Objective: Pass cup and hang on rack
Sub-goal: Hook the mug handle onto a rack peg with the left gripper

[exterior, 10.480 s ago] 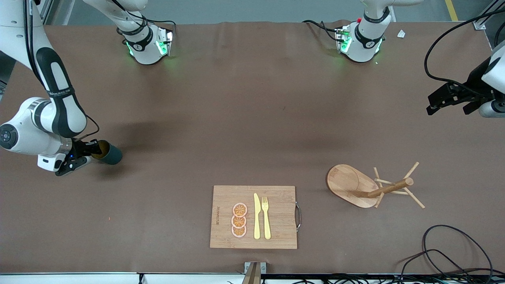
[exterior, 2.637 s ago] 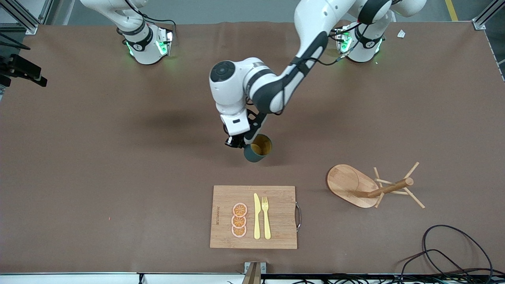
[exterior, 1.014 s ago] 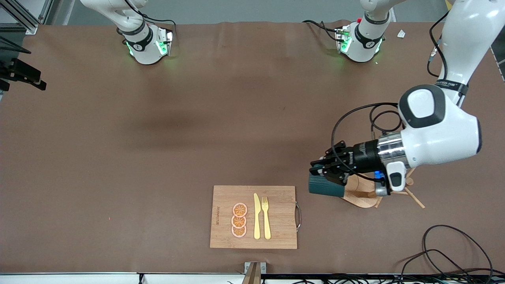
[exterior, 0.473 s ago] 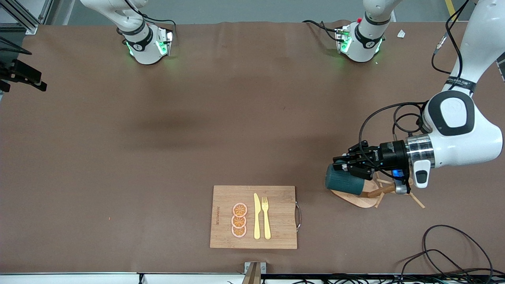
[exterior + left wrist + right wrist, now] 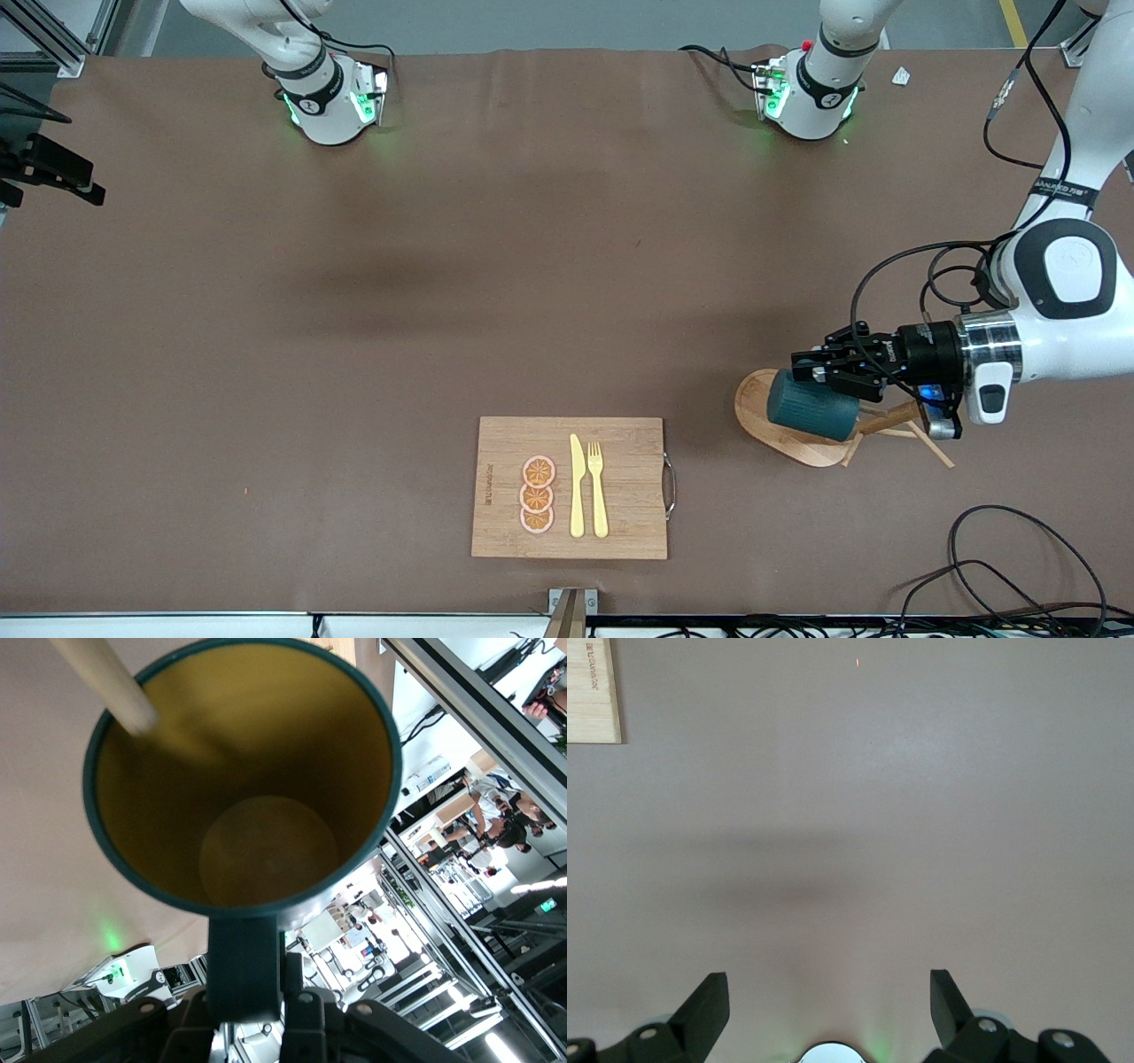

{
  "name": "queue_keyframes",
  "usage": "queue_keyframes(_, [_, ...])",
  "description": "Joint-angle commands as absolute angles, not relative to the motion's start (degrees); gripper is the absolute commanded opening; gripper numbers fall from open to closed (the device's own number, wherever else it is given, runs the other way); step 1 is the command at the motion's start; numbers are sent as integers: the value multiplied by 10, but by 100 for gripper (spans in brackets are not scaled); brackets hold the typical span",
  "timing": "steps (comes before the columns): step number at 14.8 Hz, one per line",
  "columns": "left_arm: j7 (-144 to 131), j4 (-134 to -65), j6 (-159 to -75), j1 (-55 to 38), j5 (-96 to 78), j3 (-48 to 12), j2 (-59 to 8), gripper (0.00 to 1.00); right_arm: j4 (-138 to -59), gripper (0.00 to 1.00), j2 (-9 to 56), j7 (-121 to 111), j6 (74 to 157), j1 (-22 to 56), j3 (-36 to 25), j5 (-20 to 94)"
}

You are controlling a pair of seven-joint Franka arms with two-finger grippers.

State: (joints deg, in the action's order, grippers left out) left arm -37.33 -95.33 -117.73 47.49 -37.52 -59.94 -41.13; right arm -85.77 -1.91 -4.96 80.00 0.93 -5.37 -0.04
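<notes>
- A brown counter (image 5: 443, 292) is shown, with both arm bases along its upper edge in the front view.
- The rack (image 5: 802, 434) is seen toward the left arm's end of the counter; its post (image 5: 886, 418) and thin pegs are partly covered by the arm.
- The cup (image 5: 813, 406) is held on its side over the rack's oval base, its closed bottom turned toward the right arm's end of the counter.
- The left claw (image 5: 828, 372) is closed on the cup's handle (image 5: 242, 966); in the left wrist view a rack peg (image 5: 106, 684) is seen crossing the cup's rim.
- The right claw (image 5: 828, 1010) is seen spread wide and empty above bare counter; this arm waits at the right arm's end.
- A cutting board (image 5: 620, 478), nearer the front camera, is shown carrying three orange slices (image 5: 537, 494), a knife (image 5: 577, 486) and a fork (image 5: 598, 487).
</notes>
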Motion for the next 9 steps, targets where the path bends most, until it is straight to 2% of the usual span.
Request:
queue_keyframes(1, [-351, -960, -1172, 487, -389, -612, -420, 0, -873, 100, -33, -56, 809, 5, -51, 1])
queue_keyframes(9, [-306, -961, -1141, 521, -403, -609, -422, 0, -873, 100, -33, -57, 809, 5, -52, 4])
